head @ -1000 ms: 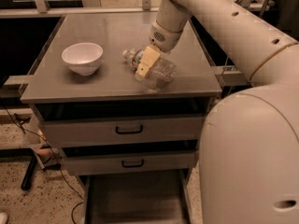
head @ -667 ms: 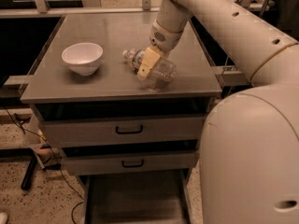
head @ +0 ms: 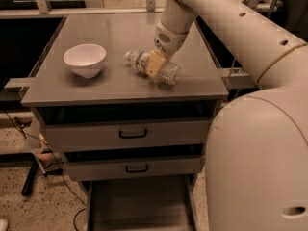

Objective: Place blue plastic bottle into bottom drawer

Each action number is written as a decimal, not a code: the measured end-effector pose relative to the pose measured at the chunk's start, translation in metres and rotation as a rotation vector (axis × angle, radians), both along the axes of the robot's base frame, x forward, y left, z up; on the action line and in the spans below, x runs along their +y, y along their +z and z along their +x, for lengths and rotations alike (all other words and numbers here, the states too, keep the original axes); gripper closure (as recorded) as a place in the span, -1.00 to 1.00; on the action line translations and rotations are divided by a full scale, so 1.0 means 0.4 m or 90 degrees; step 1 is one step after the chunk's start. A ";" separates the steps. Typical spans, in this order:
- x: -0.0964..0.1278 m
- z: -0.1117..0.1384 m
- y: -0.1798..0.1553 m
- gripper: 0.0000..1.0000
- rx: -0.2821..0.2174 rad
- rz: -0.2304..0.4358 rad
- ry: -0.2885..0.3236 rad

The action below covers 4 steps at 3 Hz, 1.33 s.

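Where the bottle [head: 169, 73] is: on its side on the grey cabinet top [head: 115, 30], right of centre and short of the front edge.
Bottle lie: white cap to the rear-left, clear ribbed base to the front-right, label band just behind the cap.
Gripper [head: 155, 64]: down on the bottle's middle, just right of the label band, with its tan pad over the near side of the bottle.
Grip: cannot tell whether it is clamped or merely resting there, as the far side of the bottle is hidden behind the wrist.
Arm [head: 231, 18]: white, coming in from the upper right and bending down over the cabinet top to the bottle.
Robot body [head: 260, 162]: a large white shell that fills the lower right and covers the cabinet's right flank.
Bowl [head: 85, 59]: white, upright on the left part of the cabinet top, well apart from the bottle.
Bottom drawer [head: 139, 203]: pulled out toward the camera, with grey side walls and a dark floor in view. The bottle is not in it.
Top drawer [head: 96, 136]: grey front with a black handle and a dark gap above it.
Middle drawer [head: 96, 168]: the same look, directly under the top drawer.
Floor [head: 19, 201]: speckled, with dark cables running beside the cabinet's left side.
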<state>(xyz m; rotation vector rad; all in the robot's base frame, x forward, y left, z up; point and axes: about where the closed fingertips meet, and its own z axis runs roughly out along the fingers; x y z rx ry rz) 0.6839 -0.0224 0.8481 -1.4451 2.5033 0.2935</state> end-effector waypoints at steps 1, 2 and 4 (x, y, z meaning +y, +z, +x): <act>0.000 0.000 0.000 0.76 0.000 0.000 0.000; -0.005 -0.011 0.004 1.00 -0.004 0.001 0.001; -0.147 -0.189 0.026 1.00 -0.007 -0.022 -0.085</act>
